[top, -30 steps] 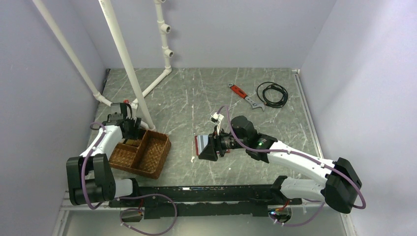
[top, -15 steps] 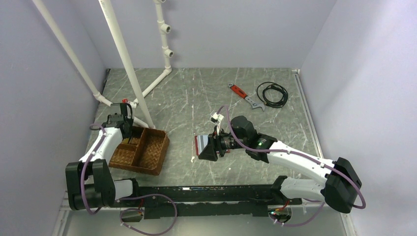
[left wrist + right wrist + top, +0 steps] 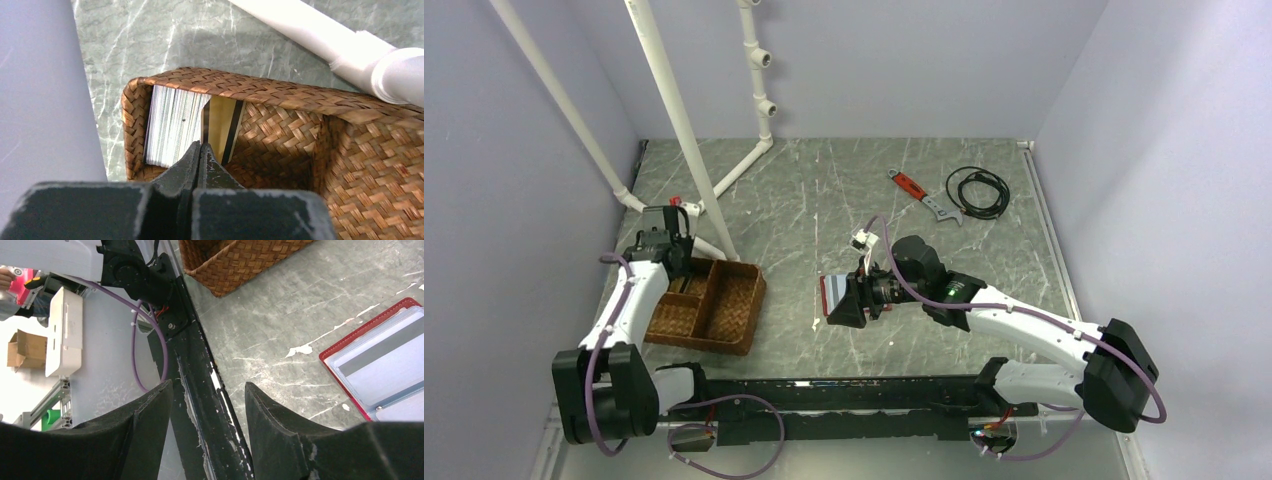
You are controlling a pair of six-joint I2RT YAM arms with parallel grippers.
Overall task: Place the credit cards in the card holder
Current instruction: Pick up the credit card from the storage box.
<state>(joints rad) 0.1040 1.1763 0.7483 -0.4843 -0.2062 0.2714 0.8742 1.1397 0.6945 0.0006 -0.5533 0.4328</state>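
Several credit cards stand on edge in the end compartment of a brown wicker tray [image 3: 280, 92]: a pale striped stack [image 3: 172, 125] and a gold-brown card [image 3: 222, 125] with dark stripes. My left gripper [image 3: 201, 145] reaches into that compartment, its jaws pressed together on the near edge of the gold-brown card. From above, the left gripper [image 3: 674, 262] is at the tray's [image 3: 729, 310] far-left corner. The red card holder [image 3: 375, 370] lies open on the table, with pale sleeves showing. My right gripper [image 3: 209, 386] hangs open and empty over the card holder [image 3: 829, 292].
White pipes [image 3: 679, 130] slant down just behind the tray, close to the left arm. A red-handled wrench [image 3: 916, 190] and a coiled black cable [image 3: 977, 190] lie at the back right. The left wall runs beside the tray. The black base rail [image 3: 200, 390] runs along the near edge.
The left gripper has gone from open to shut inside the tray's end compartment, and the tray has shifted slightly. The right arm has not moved.
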